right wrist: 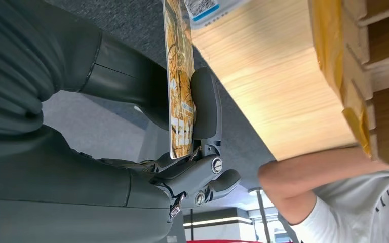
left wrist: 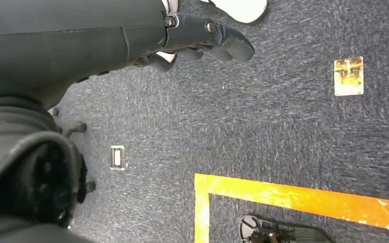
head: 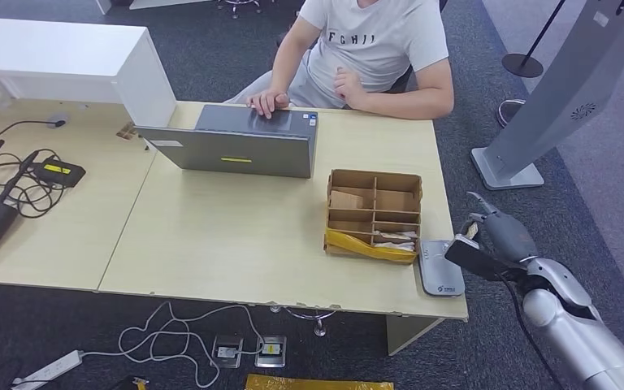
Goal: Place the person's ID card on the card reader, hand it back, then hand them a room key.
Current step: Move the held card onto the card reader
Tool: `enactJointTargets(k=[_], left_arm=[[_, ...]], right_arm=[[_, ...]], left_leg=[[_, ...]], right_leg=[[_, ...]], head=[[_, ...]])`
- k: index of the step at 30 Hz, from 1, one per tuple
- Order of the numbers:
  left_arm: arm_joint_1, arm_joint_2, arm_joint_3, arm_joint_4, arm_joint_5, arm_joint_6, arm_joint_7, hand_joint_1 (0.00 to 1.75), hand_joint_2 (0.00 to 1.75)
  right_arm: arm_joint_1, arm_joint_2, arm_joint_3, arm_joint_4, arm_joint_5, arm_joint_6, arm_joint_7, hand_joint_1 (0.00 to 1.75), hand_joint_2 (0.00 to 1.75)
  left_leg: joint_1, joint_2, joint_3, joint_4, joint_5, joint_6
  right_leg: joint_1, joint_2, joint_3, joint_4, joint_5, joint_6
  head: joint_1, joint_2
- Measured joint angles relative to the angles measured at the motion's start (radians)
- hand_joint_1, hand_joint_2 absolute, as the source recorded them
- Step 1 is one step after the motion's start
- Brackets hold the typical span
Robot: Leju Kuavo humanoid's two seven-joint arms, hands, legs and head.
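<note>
Your right hand (head: 487,244) pinched a card (right wrist: 180,76) between thumb and fingers, just off the bench's (head: 236,236) right edge beside the grey card reader (head: 441,266). I judged this the first step: the card was not yet on the reader, so next you needed to carry it over and lay it flat. Your left hand (left wrist: 202,38) hung over the dark carpet, fingers open, holding nothing. A person (head: 374,49) sat behind the laptop (head: 236,142); a cardboard organizer (head: 374,215) stood beside the reader.

Open grey laptop (head: 240,146) on desk (head: 211,236), cardboard divider box (head: 374,213), cables (head: 24,175), floor power strip (head: 47,371)
</note>
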Motion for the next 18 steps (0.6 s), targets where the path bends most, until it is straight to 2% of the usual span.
enactJointTargets(k=[18], left_arm=[[0.000, 0.000, 0.000, 0.000, 0.006, 0.011, 0.017, 0.00, 0.00]], right_arm=[[-0.002, 0.064, 0.076, 0.054, -0.036, -0.034, -0.023, 1.75, 1.75]], left_leg=[[0.000, 0.000, 0.000, 0.000, 0.000, 0.000]], right_leg=[[0.000, 0.000, 0.000, 0.000, 0.000, 0.000]], head=[[0.000, 0.000]])
